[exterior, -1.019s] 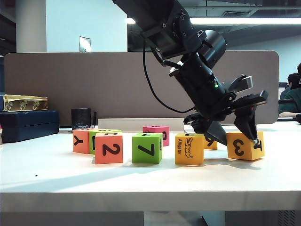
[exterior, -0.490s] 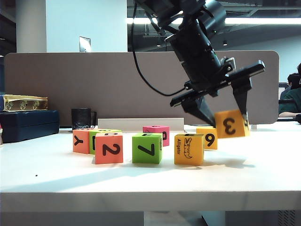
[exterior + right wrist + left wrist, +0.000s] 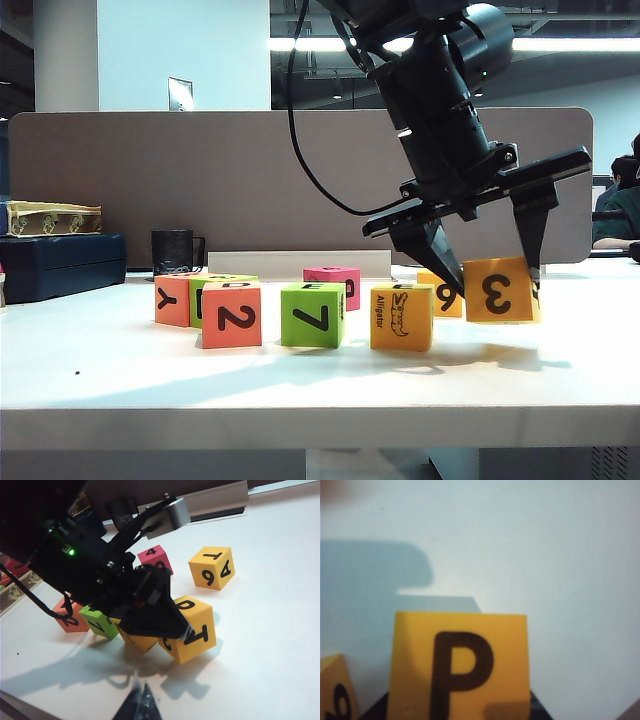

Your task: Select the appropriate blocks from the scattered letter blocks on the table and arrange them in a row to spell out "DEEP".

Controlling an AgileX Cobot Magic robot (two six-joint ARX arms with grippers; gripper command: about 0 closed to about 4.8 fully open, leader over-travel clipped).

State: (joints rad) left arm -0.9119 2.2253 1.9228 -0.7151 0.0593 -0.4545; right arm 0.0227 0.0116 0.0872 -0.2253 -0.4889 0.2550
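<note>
My left gripper (image 3: 493, 281) is shut on a yellow-orange block (image 3: 499, 290) that shows a "3" in the exterior view and a "P" (image 3: 461, 666) in the left wrist view. It hangs just above the white table (image 3: 300, 385), right of the alligator block (image 3: 402, 317). In a front row stand the salmon "2" block (image 3: 232, 315), the green "7" block (image 3: 313, 315) and the alligator block. A "9" block (image 3: 443, 296) stands behind. My right gripper (image 3: 143, 700) is shut and empty, low over the table and short of the held block (image 3: 192, 630).
A pink block (image 3: 333, 284), a salmon "Y" block (image 3: 171, 300) and a green block (image 3: 222, 283) stand behind the row. A black mug (image 3: 176, 251) and a dark blue case (image 3: 60, 265) sit at the back left, before a grey partition (image 3: 200, 180).
The left gripper lifted the "3" block off the table at the right, turned it more upright, then brought it lower, close beside the alligator block. The other blocks stayed put.
</note>
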